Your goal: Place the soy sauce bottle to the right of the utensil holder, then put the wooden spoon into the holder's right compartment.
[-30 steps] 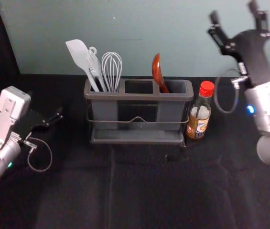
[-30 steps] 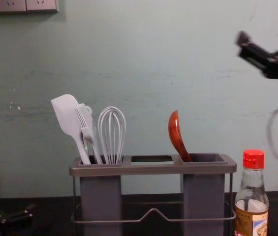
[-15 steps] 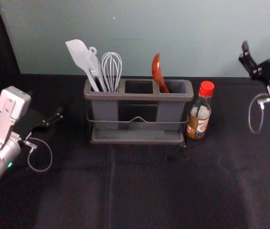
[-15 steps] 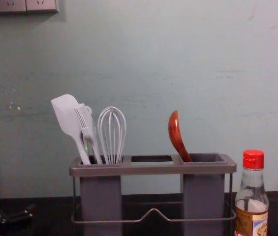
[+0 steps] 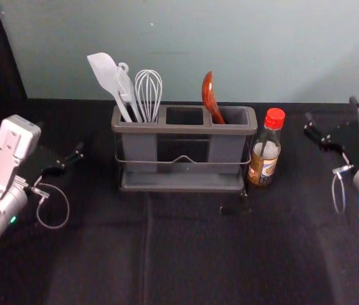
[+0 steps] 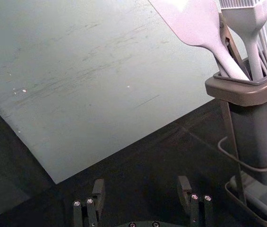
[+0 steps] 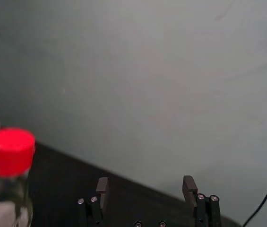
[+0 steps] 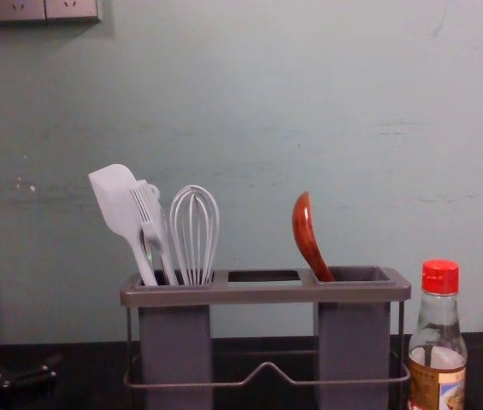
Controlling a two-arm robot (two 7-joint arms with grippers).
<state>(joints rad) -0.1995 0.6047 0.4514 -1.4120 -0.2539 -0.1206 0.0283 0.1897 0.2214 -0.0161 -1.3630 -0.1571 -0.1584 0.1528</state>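
My right gripper [image 5: 331, 110] is open and holds nothing, at the right of the head view, apart from the soy sauce bottle [image 5: 265, 152]. The right wrist view has this gripper [image 7: 146, 184] with spread fingers and the bottle's red cap [image 7: 10, 152]. The bottle stands upright just right of the utensil holder [image 5: 185, 128]. In the holder's right compartment leans the wooden spoon [image 5: 209, 95], bowl up; its lower end is hidden. Parked at the left, my left gripper [image 5: 62, 140] is open and empty; the left wrist view has it too [image 6: 142, 185].
A white spatula [image 8: 120, 201], a brush [image 8: 149, 218] and a whisk [image 8: 195, 231] stand in the holder's left compartment. Behind the dark cloth-covered table [image 5: 185, 254] rises a pale wall, with a socket panel [image 8: 44, 8] high at the left of the chest view.
My right gripper has moved away to the right from above the bottle's side, then come down lower. The bottle, spoon, holder and left arm have stayed put.
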